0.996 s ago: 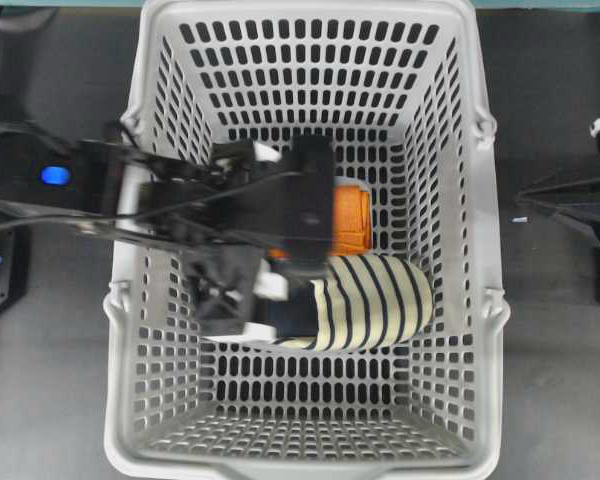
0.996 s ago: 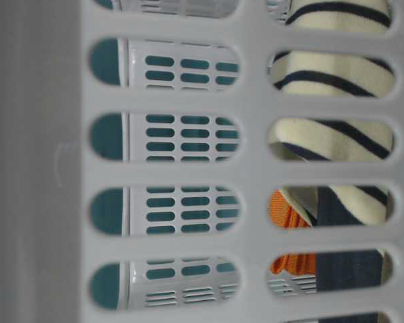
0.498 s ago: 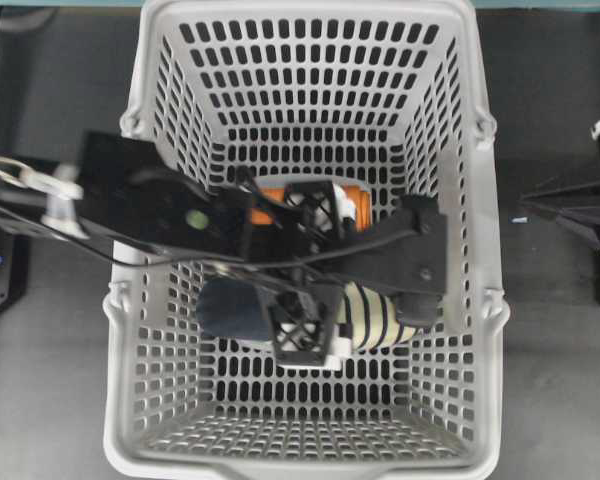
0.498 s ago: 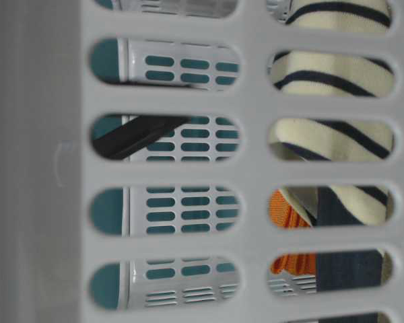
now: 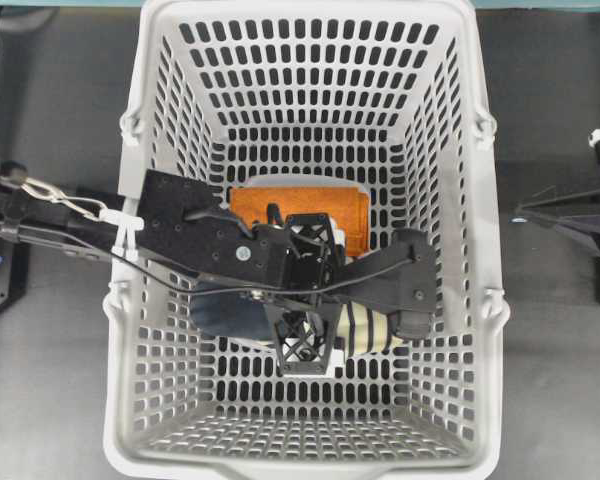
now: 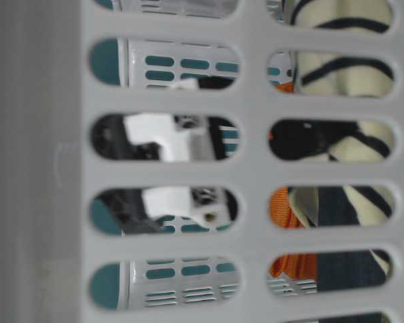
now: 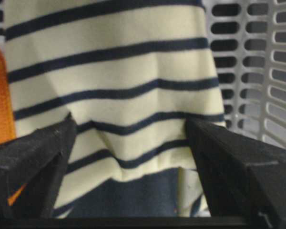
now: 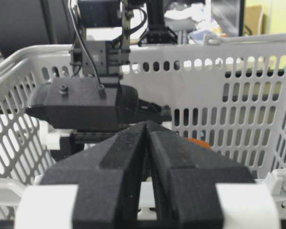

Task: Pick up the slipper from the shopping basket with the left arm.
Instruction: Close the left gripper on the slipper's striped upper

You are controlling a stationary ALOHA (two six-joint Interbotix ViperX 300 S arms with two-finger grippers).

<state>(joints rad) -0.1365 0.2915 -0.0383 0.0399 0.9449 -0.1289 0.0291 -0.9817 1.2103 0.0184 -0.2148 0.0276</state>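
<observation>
The left gripper (image 7: pixel 128 143) is down inside the basket (image 5: pixel 485 250) with its jaws spread wide, one finger (image 7: pixel 31 152) on each flank of the slipper (image 7: pixel 114 90). The wrist view shows the cream, navy-striped upper bulging between them and the fabric dented at both fingertips, so the fingers press on the upper, though not clenched on it. At the bottom of that view the dark navy insole shows, and an orange cloth (image 7: pixel 1 95) lies at the left edge.

From overhead, the left arm (image 5: pixel 190 240) reaches over the basket's left rim and covers most of the slipper (image 5: pixel 365 328); only a strip of stripes and a dark part show beneath it on the basket floor, just beside the orange cloth (image 5: pixel 300 205). The jaw gap is hidden there.

The table-level view, through the wall slots, catches white and black gripper parts low in the basket, with the slipper (image 6: pixel 343 67) to their right and the cloth (image 6: pixel 286 208) beneath it.

The right gripper (image 8: pixel 147 162) sits outside the basket, its fingers pressed together on nothing; overhead, the right arm (image 5: pixel 570 212) rests well apart at the right edge.
</observation>
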